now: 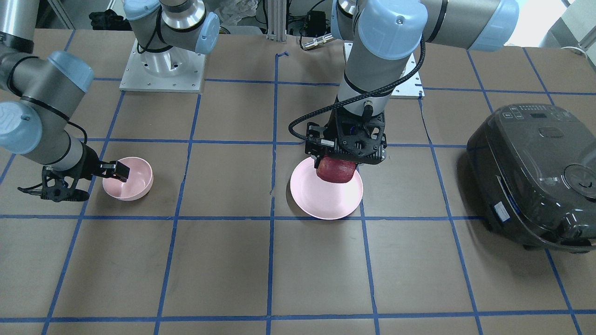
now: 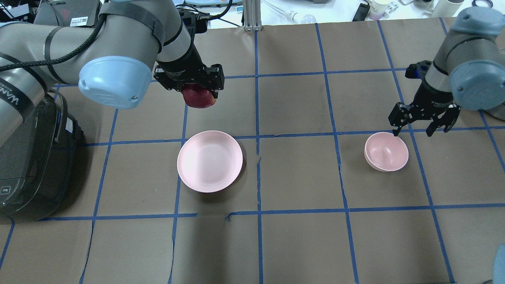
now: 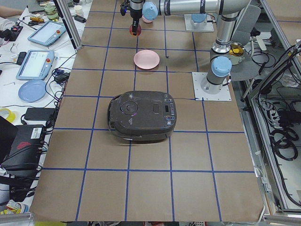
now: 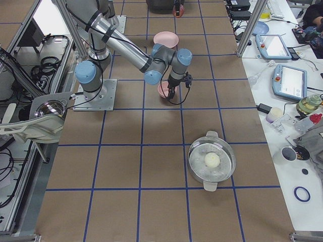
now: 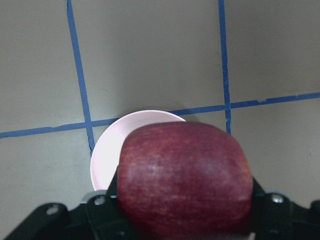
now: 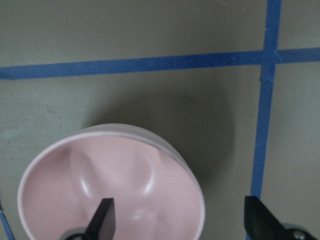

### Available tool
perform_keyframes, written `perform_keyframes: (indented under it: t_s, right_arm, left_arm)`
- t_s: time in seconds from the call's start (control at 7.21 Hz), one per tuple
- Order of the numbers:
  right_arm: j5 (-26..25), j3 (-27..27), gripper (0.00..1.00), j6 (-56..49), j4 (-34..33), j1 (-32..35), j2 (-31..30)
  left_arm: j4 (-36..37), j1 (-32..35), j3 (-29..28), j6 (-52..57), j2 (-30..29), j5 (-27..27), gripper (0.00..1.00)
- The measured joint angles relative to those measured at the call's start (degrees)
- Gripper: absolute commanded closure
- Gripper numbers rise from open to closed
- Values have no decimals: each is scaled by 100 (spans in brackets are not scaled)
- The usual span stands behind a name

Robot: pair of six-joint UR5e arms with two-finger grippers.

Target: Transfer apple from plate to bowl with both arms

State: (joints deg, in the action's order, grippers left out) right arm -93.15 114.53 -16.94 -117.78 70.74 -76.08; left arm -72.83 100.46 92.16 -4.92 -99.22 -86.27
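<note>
My left gripper (image 2: pixel 197 91) is shut on the dark red apple (image 2: pixel 199 98) and holds it in the air above the far part of the pale pink plate (image 2: pixel 210 161). The left wrist view shows the apple (image 5: pixel 185 180) held between the fingers, with the plate (image 5: pixel 106 155) below it. In the front view the apple (image 1: pixel 336 170) hangs over the plate's (image 1: pixel 326 197) back rim. My right gripper (image 2: pixel 424 123) is open at the small pink bowl (image 2: pixel 386 152). In the right wrist view one fingertip (image 6: pixel 103 220) is over the bowl's (image 6: pixel 110 180) inside and the other is outside its rim.
A dark rice cooker (image 2: pixel 27 165) stands at the table's left end, near the left arm. A pot with a glass lid (image 4: pixel 212 160) stands further out on the right end. Blue tape lines grid the brown table.
</note>
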Motion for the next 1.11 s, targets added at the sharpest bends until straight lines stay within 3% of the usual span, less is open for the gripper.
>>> perform_keyframes:
  t_s: [0.55, 0.83, 1.11]
  right_arm:
    - [5, 159, 100, -434, -280, -16, 0]
    - [22, -89, 100, -560, -163, 91, -28]
    - [387, -460, 100, -497, 150, 583, 6]
  left_arm:
    - [-3, 0, 13, 9, 1, 7, 100]
    - [-3, 0, 9, 11, 0, 3, 100]
    - [-3, 0, 9, 16, 1, -3, 100]
